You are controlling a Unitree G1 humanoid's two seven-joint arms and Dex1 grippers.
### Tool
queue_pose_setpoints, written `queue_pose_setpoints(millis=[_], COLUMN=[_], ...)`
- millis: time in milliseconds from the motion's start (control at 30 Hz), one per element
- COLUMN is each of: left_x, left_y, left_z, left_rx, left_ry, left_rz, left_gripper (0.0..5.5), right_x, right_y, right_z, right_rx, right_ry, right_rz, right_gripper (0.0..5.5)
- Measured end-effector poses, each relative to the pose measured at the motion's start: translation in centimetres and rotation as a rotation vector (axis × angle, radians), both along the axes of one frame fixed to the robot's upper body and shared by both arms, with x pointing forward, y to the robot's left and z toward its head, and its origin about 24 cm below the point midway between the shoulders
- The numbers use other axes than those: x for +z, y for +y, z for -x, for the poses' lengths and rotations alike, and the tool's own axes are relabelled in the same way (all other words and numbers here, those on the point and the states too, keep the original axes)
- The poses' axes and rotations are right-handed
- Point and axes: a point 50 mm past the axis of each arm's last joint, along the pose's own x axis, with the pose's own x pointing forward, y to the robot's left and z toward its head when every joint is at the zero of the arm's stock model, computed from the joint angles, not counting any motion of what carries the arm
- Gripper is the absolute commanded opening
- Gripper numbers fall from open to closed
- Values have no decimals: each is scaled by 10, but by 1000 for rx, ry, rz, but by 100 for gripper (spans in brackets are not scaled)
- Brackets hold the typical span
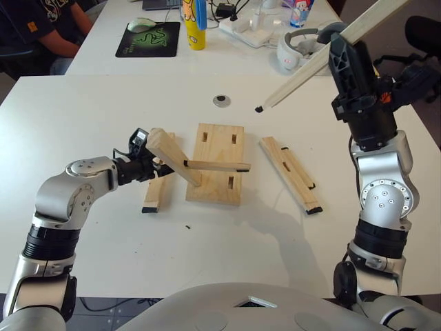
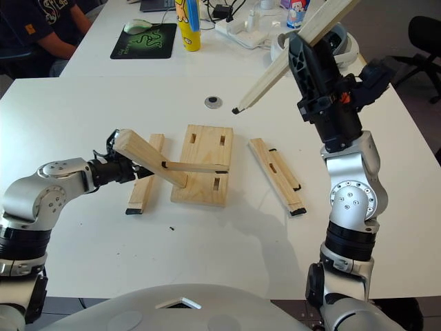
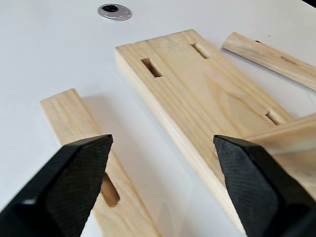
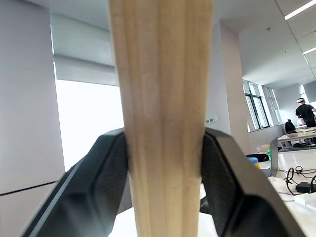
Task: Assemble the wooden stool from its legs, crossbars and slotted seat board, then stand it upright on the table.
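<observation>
The slotted seat board (image 1: 217,148) lies flat mid-table. A leg (image 1: 172,155) with a crossbar (image 1: 217,165) plugged into it slants over the board's left side. Its raised end leans at my left gripper (image 1: 142,143). That gripper (image 3: 163,140) stands open, with one finger (image 3: 256,177) against the blurred wood and only table, board and part of a lying leg between the two. A second leg (image 1: 157,193) lies under that arm, and a third (image 1: 289,172) lies right of the board. My right gripper (image 1: 335,49) is shut on a long leg (image 4: 163,98), held high and slanting down towards the table.
A round cable grommet (image 1: 221,101) sits behind the board. A small dark speck (image 1: 187,225) lies near the front. The table behind carries a mouse pad (image 1: 148,38), a yellow bottle (image 1: 195,24) and a headset (image 1: 296,52).
</observation>
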Motion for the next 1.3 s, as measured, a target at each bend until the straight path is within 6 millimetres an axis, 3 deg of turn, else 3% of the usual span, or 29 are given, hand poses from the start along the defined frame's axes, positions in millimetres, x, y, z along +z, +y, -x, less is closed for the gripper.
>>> queue_pose_setpoints(millis=[133,267,333,367,500,700,833,1000,1300], left_x=[9,11,24,41,82,91,92,111,117], left_y=[9,9,6,2,-11,-22,-29,-39,-32], left_z=[-10,-13,-19,-25,-32,-28,-26,-25,-26], left_rx=[56,77,83,75,21,-39,-48,-71,5], left_ry=[-40,-57,-83,-124,-204,-167,-148,-180,-174], left_rz=[0,25,76,115,220,266,307,400,455], left_gripper=[378,378,378,378,378,378,378,378,378], right_x=[30,23,20,22,47,62,55,34,18], right_y=[15,42,52,56,68,85,103,128,120], right_z=[9,19,20,19,15,1,-5,-4,3], right_rx=[119,246,266,272,273,274,275,306,281], right_ry=[-58,-4,33,39,-49,-83,-96,-85,-113], right_rz=[-132,-151,-192,-218,-272,-308,-234,-98,7], right_gripper=[207,207,207,207,207,207,207,207,205])
